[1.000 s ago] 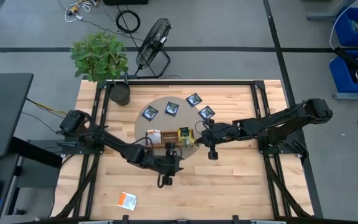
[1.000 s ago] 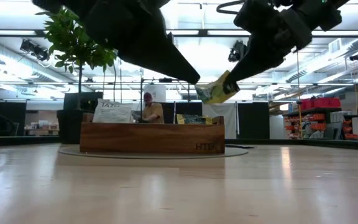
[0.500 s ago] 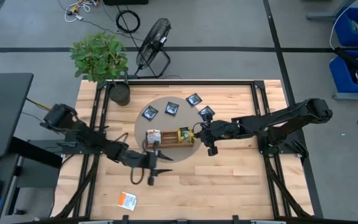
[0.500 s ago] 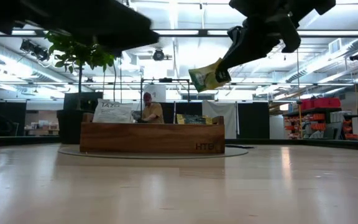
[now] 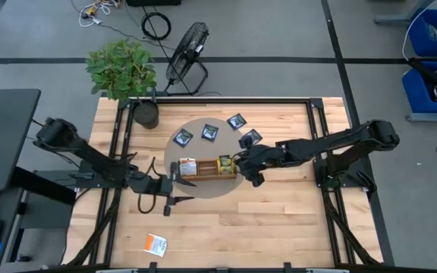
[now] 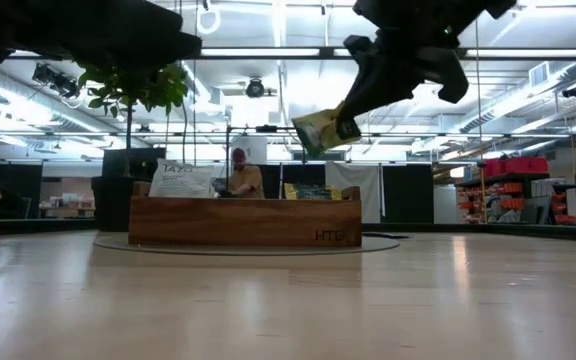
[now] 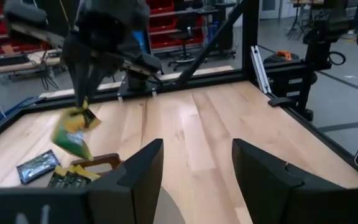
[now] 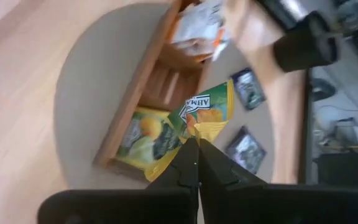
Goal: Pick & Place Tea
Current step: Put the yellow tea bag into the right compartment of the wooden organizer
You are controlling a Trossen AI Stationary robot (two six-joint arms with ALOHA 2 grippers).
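My right gripper [image 5: 243, 161] is shut on a yellow-green tea sachet [image 8: 207, 112], above the right end of the long wooden tray [image 5: 207, 175]. The tray holds orange-and-white sachets [image 5: 187, 164] at its left end and yellow-green ones [image 8: 143, 134] at its right end. It stands on a round grey mat [image 5: 203, 148]. Several dark navy sachets [image 5: 209, 133] lie flat on the mat behind it. One orange-and-white sachet [image 5: 155, 243] lies near the table's front edge. My left gripper [image 7: 194, 186] is open and level, left of the tray, touching nothing. My right gripper pinches the yellow-green sachet by its yellow edge [image 8: 196, 132] between its two shut fingers [image 8: 182, 168]. The fingers come slanting down from the table's right side. The sachet [image 6: 320, 128] is lifted clear above the tray, tilted, sticking out beyond the fingertips.
A potted plant [image 5: 124, 72] stands at the table's far left corner, with a fan [image 5: 187, 47] on the floor behind the table. Bare wood lies in front of the tray and on the right half of the table. A person sits beyond the far edge [image 6: 240, 172].
My left gripper has drawn back from in front of the tray toward the table's left edge and tipped up to level, staying open. My right gripper has gone a little toward the tray's right end and rolled, and the sachet has turned with it, still clear of the tray.
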